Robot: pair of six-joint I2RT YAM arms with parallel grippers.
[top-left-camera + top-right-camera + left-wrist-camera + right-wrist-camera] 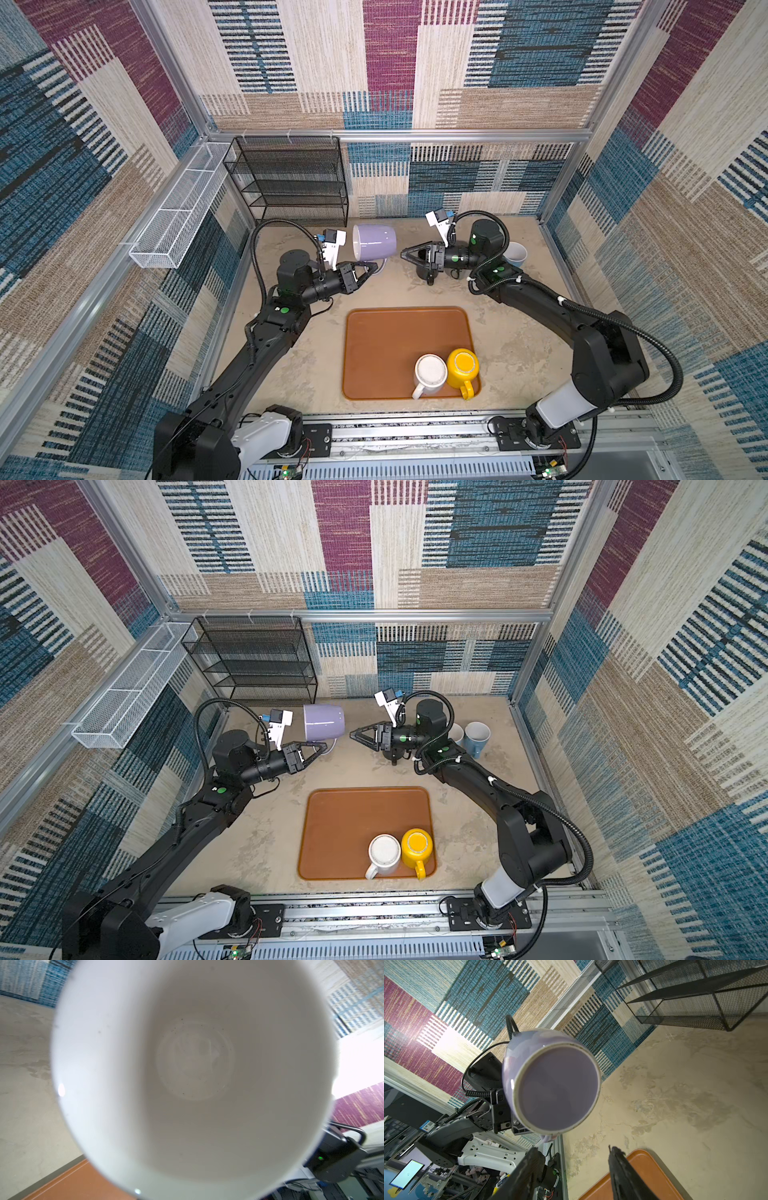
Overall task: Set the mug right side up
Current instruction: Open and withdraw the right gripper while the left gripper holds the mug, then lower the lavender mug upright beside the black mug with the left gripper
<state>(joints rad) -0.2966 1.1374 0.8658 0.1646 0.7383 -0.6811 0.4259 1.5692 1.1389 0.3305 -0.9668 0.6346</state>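
Note:
The lilac mug [374, 241] [324, 722] hangs on its side above the back of the table, its mouth toward the left arm and its base toward the right arm. My left gripper [372, 268] [322, 748] is shut on the mug's handle, just under the body. The mug's white inside [195, 1059] fills the left wrist view and hides the fingers there. My right gripper [403, 253] [352, 733] [573, 1148] stands open a short way off the mug's base [556, 1088], touching nothing.
A brown tray [374, 332] lies front centre with a white mug [430, 374] and a yellow mug [463, 368] on it. A black mug [426, 272] sits under the right wrist and a blue mug [478, 733] behind it. A black mesh rack [286, 178] stands at the back left.

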